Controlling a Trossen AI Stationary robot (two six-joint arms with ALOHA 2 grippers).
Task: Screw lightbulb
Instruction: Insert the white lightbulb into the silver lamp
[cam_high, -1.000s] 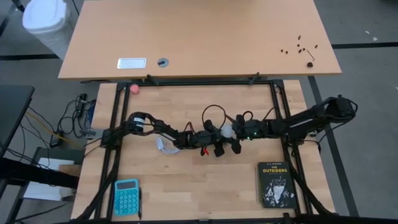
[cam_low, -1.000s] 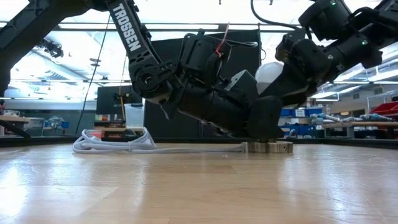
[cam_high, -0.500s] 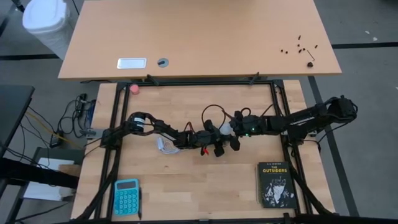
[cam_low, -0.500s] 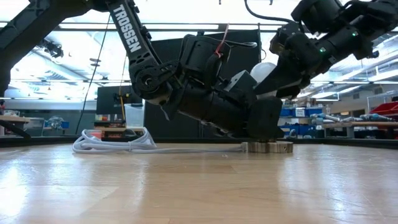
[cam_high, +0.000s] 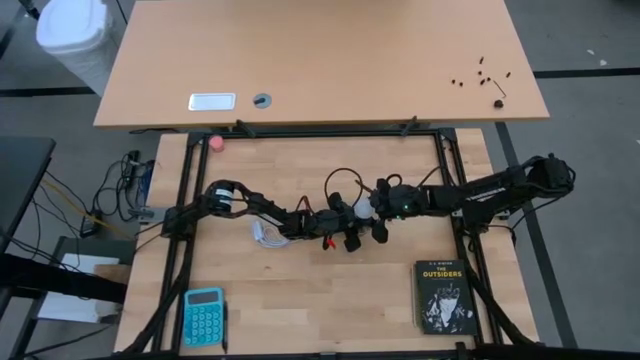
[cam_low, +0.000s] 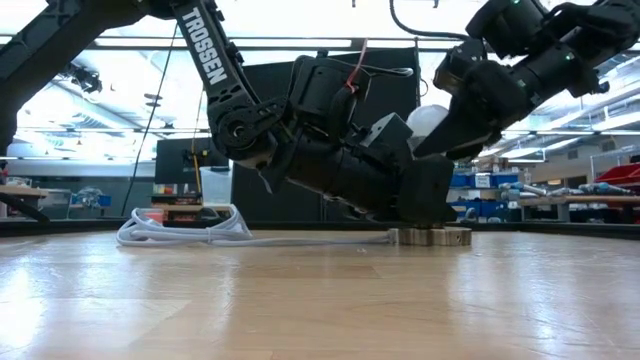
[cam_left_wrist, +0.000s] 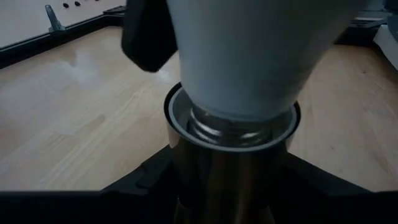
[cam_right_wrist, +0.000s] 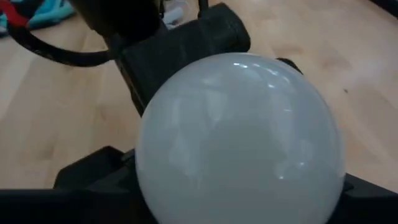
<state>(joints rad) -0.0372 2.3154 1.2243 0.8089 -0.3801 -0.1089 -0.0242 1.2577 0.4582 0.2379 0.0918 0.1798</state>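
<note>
Lightbulb (cam_left_wrist: 249, 56) sits partly threaded in socket (cam_left_wrist: 230, 134), we judge, right tool (cam_high: 372, 207) gripping it, left tool (cam_high: 352, 226) clamping socket.

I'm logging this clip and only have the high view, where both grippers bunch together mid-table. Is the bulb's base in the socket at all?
Observer: Yes. In the left wrist view the lightbulb stands with its threaded base in the mouth of the socket, and some thread shows at the rim.
Operator: Who holds what?
Observer: The right gripper is closed on the bulb's globe. The left gripper clamps the socket body.
Operator: Is the socket lifted?
Observer: No. The low view shows its base flat on the table, with the white cord trailing away to a coil.
</note>
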